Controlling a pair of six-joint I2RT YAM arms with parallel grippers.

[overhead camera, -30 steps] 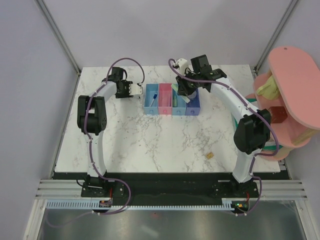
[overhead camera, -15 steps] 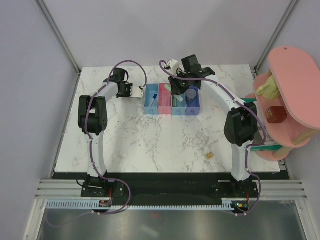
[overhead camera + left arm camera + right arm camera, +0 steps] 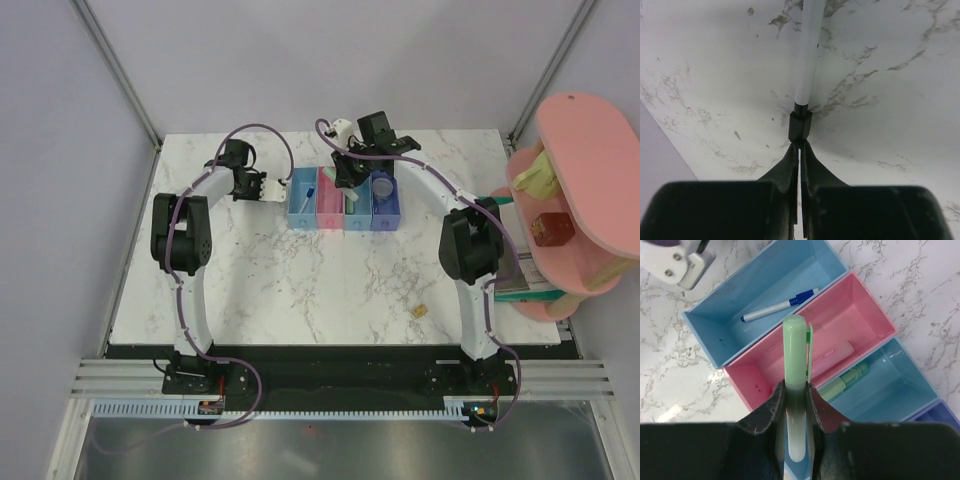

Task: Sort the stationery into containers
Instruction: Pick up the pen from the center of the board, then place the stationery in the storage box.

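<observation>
Stretched forward, the right claw [image 3: 796,390] clamps a pale green bar [image 3: 794,347], pink bin [image 3: 862,315] beneath it; the left claw [image 3: 800,150] pinches a pen [image 3: 808,60].

1. My left arm [image 3: 178,235] reaches far forward, wrist turned to the right.
2. My left pincer [image 3: 800,146] has its fingers almost together, nipping the black end of a pen [image 3: 807,60].
3. My right arm [image 3: 465,245] arcs far out, bending leftward.
4. My right pincer [image 3: 795,390] points down, clamped on a pale green bar [image 3: 794,340].
</observation>
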